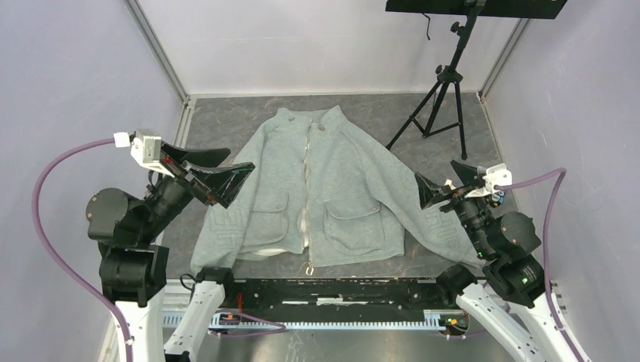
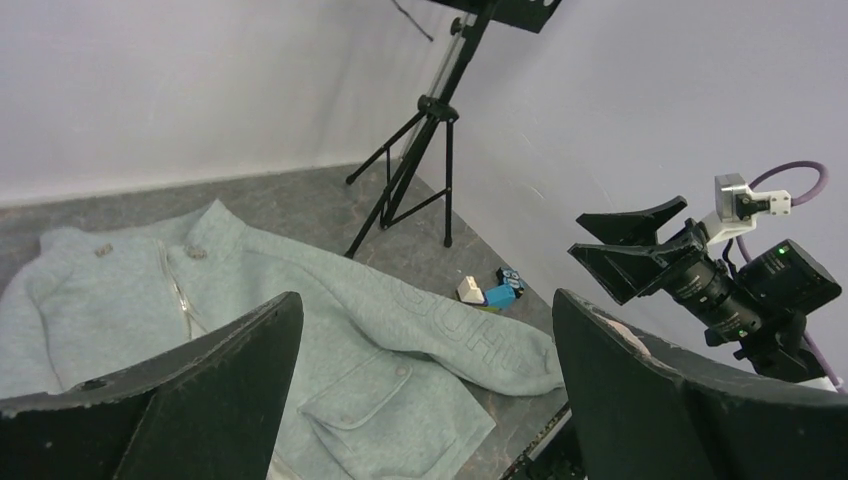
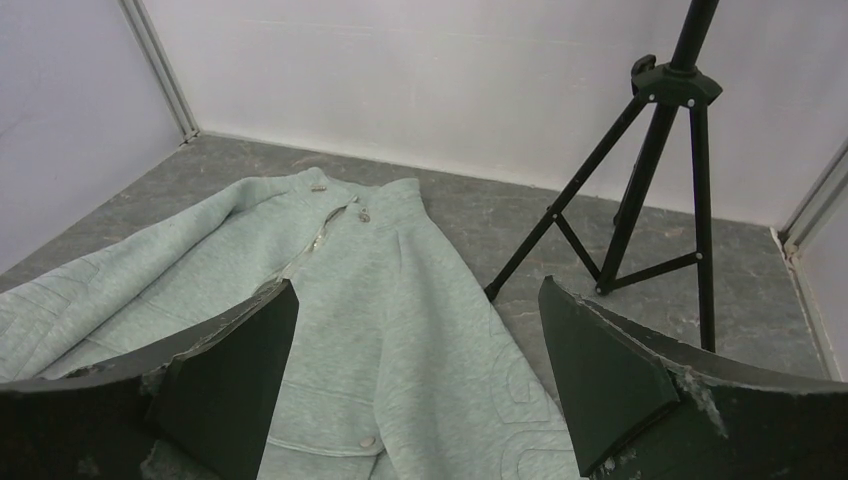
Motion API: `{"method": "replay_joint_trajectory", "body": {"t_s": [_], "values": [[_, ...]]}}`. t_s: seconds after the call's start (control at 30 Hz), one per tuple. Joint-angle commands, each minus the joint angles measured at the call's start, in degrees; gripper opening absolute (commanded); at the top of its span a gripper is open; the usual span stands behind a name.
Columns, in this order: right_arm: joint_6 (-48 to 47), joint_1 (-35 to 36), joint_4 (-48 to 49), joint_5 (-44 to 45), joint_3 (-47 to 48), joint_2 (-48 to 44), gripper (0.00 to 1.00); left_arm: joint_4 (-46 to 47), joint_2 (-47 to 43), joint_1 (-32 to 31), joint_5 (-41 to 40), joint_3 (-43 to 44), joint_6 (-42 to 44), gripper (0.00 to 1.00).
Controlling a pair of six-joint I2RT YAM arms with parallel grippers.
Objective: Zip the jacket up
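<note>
The light grey fleece jacket (image 1: pixel 332 188) lies flat, front up, collar far, ring pull (image 1: pixel 309 267) at the near hem.

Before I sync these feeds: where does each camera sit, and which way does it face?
Top external: above and behind the robot, looking down on the jacket; both arms show, left gripper and right gripper open.
Left wrist: on the left arm, facing across the jacket toward the right gripper and tripod; own fingers frame it.
Right wrist: on the right arm, facing the far wall over the jacket; own fingers frame it.
Shared: both wrist views hold the jacket's collar and the tripod.
</note>
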Motion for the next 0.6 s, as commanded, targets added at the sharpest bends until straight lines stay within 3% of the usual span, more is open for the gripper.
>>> {"method": "replay_joint_trajectory", "body": {"t_s": [0.0, 0.13, 0.3, 0.47, 0.57], "values": [[2.2, 0.2, 0.1, 0.1, -1.5, 2.3, 0.97, -2.4, -1.7, 0.4, -3.2, -5.0, -3.4, 1.00], [3.8, 0.2, 1.7, -5.3, -5.0, 3.4, 0.97, -2.2, -2.1, 0.4, -2.5, -9.8, -3.3, 1.00], [10.2, 0.2, 3.6, -5.8, -10.2, 5.3, 0.97, -3.3, -0.1, 0.4, -0.5, -17.2, -3.6, 1.00], [12.6, 0.2, 4.8, -11.7, -12.8, 10.6, 0.97, -3.2, 3.3, 0.0, 4.3, -26.3, -5.4, 0.99], [15.4, 0.2, 7.3, -19.3, -14.4, 15.4, 0.97, -3.3, 3.7, -3.5, 1.8, -31.7, -5.9, 0.93]]}}
